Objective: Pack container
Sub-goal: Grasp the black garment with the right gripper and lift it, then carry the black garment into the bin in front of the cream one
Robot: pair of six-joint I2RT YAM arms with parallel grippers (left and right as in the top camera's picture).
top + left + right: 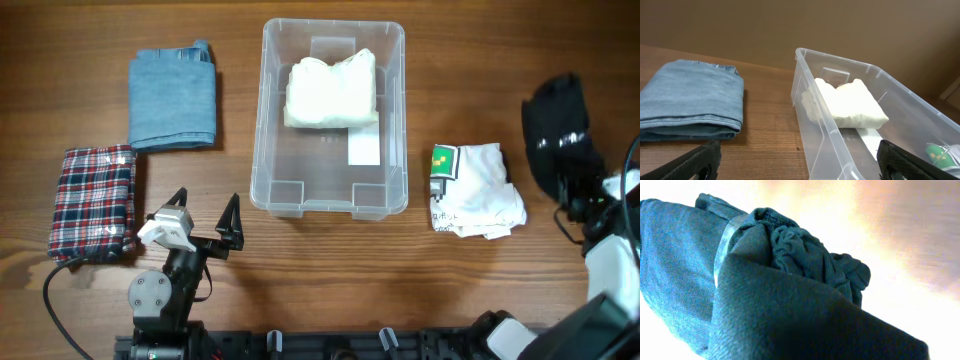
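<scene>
The clear plastic container (pixel 258 120) stands in the middle of the table, with a folded cream cloth (pixel 332 90) in its far half and a white label (pixel 364 150) on its base. My left gripper (pixel 206 203) stands open near the container's front left corner with nothing between its fingers. In the left wrist view the container (pixel 815 107) and the cream cloth (pixel 847 102) lie ahead of that gripper (pixel 797 152). At the right, my right gripper (pixel 570 165) is shut on a bunched black garment (pixel 558 125), held off the table. The garment (pixel 780 290) fills the right wrist view and hides the fingers.
Folded blue jeans (pixel 172 98) lie left of the container and show in the left wrist view as jeans (pixel 690 100). A folded plaid cloth (pixel 93 200) lies at the front left. A white shirt with a green tag (pixel 477 190) lies right of the container.
</scene>
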